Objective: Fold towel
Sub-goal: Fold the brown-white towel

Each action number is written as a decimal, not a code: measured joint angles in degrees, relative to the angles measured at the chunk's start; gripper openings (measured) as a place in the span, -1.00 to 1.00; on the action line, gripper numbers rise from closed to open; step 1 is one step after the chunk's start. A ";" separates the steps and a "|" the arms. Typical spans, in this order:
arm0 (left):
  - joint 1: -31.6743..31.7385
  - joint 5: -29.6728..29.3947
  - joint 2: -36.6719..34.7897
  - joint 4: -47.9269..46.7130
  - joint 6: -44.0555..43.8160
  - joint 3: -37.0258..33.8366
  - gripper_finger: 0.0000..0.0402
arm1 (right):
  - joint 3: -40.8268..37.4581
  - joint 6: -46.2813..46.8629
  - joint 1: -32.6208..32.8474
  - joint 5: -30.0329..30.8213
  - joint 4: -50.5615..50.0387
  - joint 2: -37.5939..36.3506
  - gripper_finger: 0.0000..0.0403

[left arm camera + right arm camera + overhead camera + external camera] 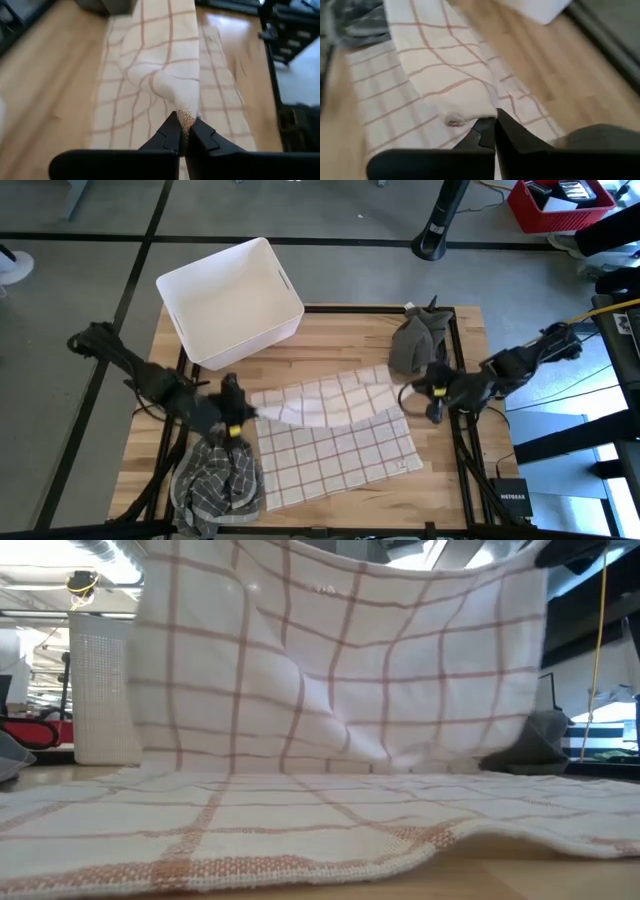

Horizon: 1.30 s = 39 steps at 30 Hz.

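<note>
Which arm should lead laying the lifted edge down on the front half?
Neither: both are equally placed. The left gripper and right gripper are each shut on a far corner of the white red-checked towel, holding that edge raised between them, so they should probably move together.

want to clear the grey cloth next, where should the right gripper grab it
Grip the grey cloth at its raised peak, coming from above: it sits bunched in a heap at the table's far right corner, with no flat edge. The right gripper is shut on the checked towel.
</note>
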 joint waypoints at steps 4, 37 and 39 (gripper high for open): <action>-5.44 -0.04 5.08 0.39 -6.33 0.00 -1.00 | -0.02 6.29 7.19 -0.08 -0.01 5.08 -1.00; -12.14 11.14 29.36 16.96 -16.86 -0.02 -1.00 | -1.99 27.14 25.70 -5.45 -4.45 32.44 -1.00; -11.92 11.26 30.10 16.91 -16.89 -0.02 -1.00 | -3.09 27.81 25.96 -6.64 -3.77 32.70 -1.00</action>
